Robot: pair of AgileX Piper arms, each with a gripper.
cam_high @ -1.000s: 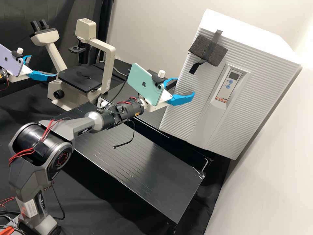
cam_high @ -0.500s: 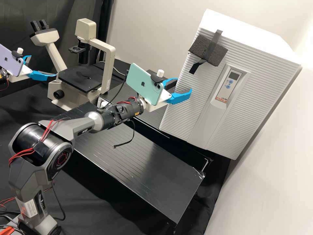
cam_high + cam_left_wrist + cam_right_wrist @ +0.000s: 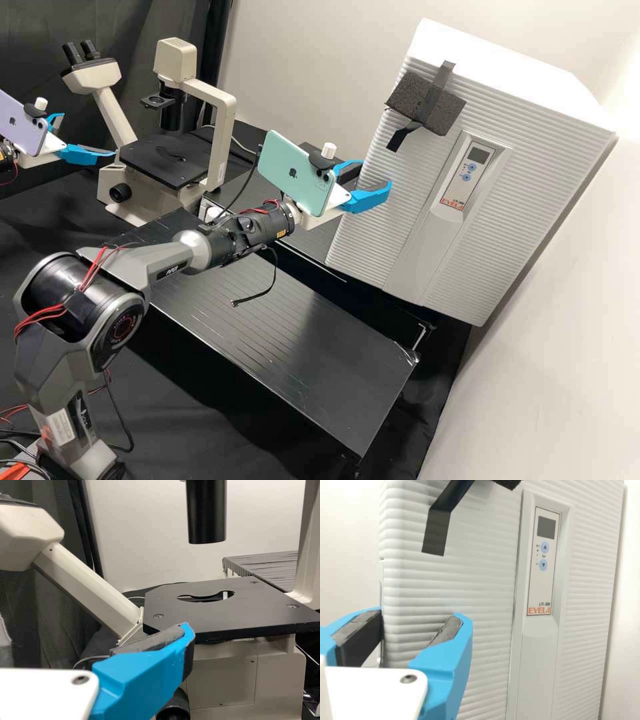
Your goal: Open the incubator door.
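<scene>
White incubator (image 3: 520, 193), one; microscope (image 3: 153, 160), one.

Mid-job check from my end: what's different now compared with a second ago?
In the high view, the right arm's elbow has shifted slightly left and down. The right claw has drawn back a little, its nearer finger seemingly closer to the other, but it is still open. Nothing was gripped or released. Unchanged: the incubator door, shut; the left claw; the microscope.
</scene>
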